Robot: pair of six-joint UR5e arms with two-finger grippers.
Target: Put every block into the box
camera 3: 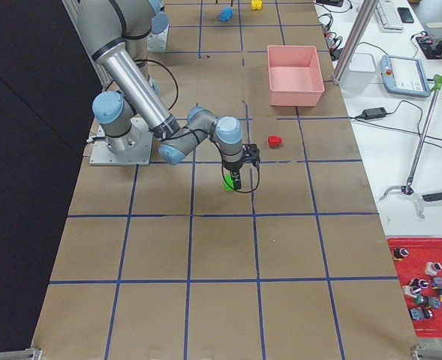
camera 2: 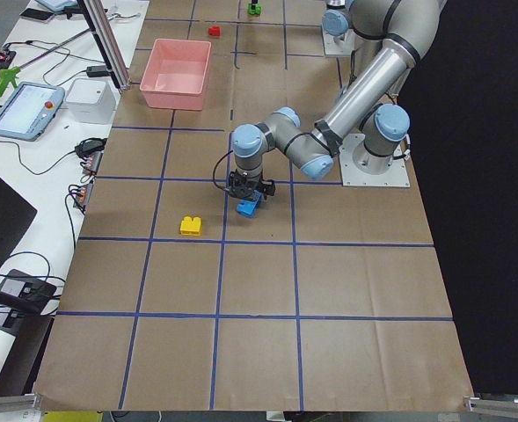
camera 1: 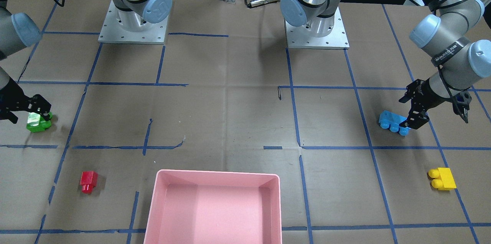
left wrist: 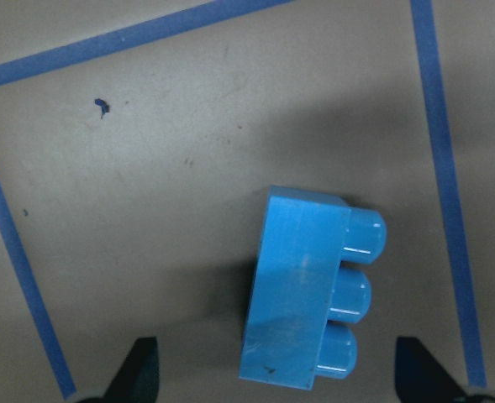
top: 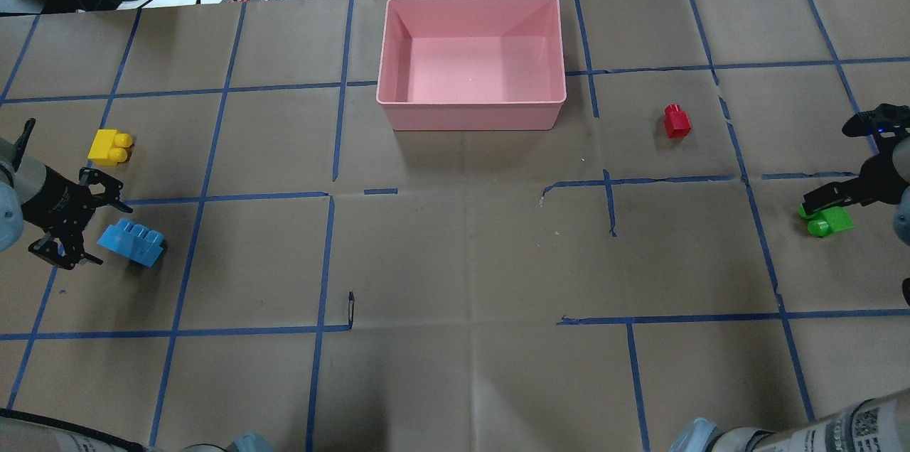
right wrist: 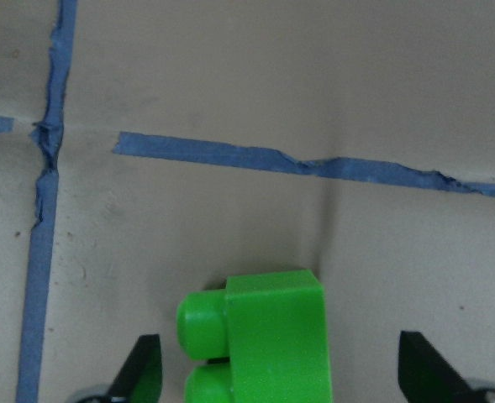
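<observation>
Brown paper gridded with blue tape covers the table (top: 455, 260), and cables crowd the space past its far edge.

Near the left edge the yellow block (top: 109, 148) lies alone. Just nearer the robot, the light-blue block (left wrist: 302, 290) rests on its side, with its three studs pointing sideways. The left pincer (left wrist: 281, 382) is released, its fingers straddling the block without touching it. Closing would likely press one finger onto the rounded stud tips, and the block sits closer to that finger. It could therefore be shoved or twisted before it is gripped.

The pink box (top: 469, 116) sits at the middle of the far edge and holds nothing, well apart from all four blocks. A weak hold could drop a block on the way. If both arms reach the box together, they could crowd each other.

The red block (top: 677, 121) lies between the box and the right edge. Near the right edge the green block (right wrist: 264, 336) also lies on its side. The right pincer (right wrist: 285, 378) is spread wide around it, clear of both faces. This block too is off-centre, so it may skid when the fingers close.
</observation>
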